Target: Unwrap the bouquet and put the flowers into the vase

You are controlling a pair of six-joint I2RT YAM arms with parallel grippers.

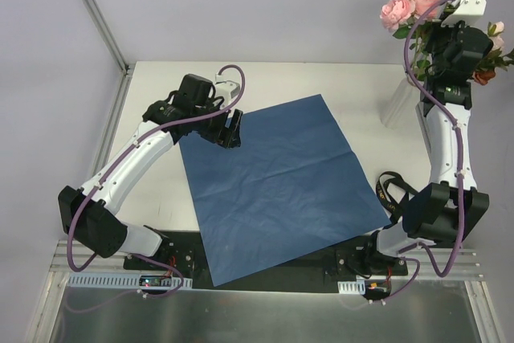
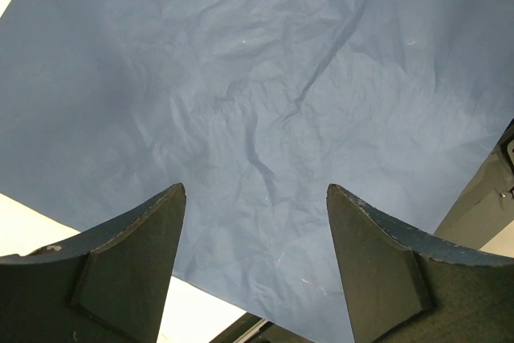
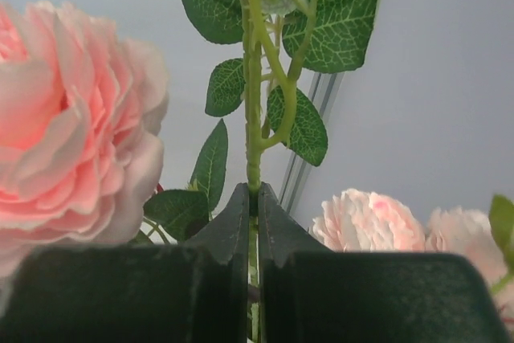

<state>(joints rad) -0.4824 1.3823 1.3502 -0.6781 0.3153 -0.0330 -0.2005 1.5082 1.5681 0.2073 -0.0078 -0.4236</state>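
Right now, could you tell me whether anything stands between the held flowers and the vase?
Nothing visible does. The right gripper is shut on a stem, the flowers sit over the vase, and the paper lies flat well to its left.

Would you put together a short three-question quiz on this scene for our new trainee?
1. True or false: the paper is wrapped around the flowers.
2. What is the right gripper shut on? A. a stem B. the paper C. nothing
3. Which gripper is open above the paper?
Key: 1. False; it lies spread flat on the table. 2. A. 3. The left gripper.
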